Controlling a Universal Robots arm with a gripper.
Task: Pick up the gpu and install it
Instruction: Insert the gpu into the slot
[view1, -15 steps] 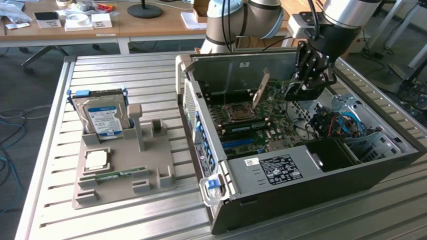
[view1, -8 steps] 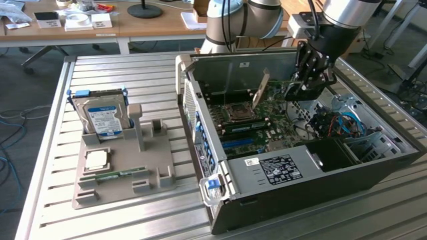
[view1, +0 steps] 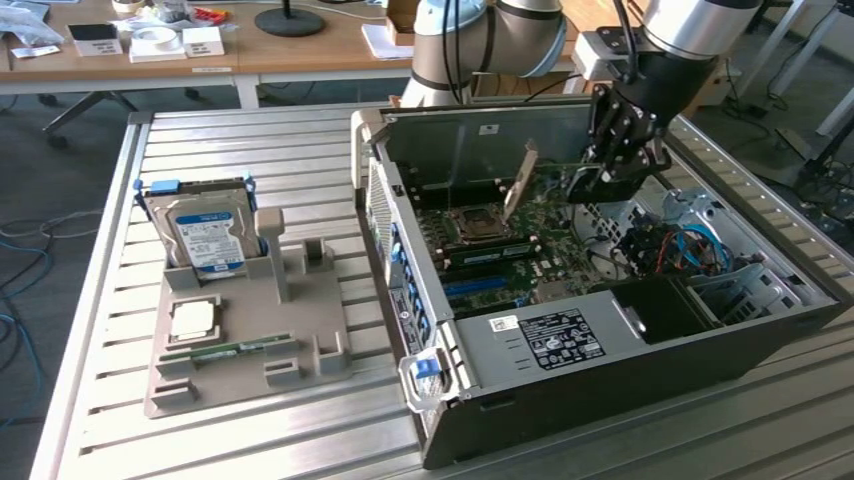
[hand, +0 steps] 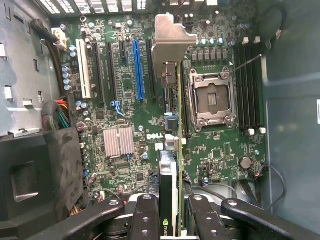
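Arm (view1: 461, 40) is bent over, last link (view1: 694, 25) angled down steeply. Wrist (view1: 638, 85) is pitched so the gripper (view1: 607, 182) points nearly straight down, slightly tilted. Black fingers (hand: 145, 215) are drawn in narrow, one on each face of the gpu (hand: 169, 175). Card is clamped edge-on between them, gap mostly closed.

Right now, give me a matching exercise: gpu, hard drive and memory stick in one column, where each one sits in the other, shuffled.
1. gpu
2. hard drive
3. memory stick

A. standing low on its long edge in the grey tray's slots
B. clamped in the gripper, inside the open case
C. standing on edge in the grey tray's holder

Pairs: 1-B, 2-C, 3-A
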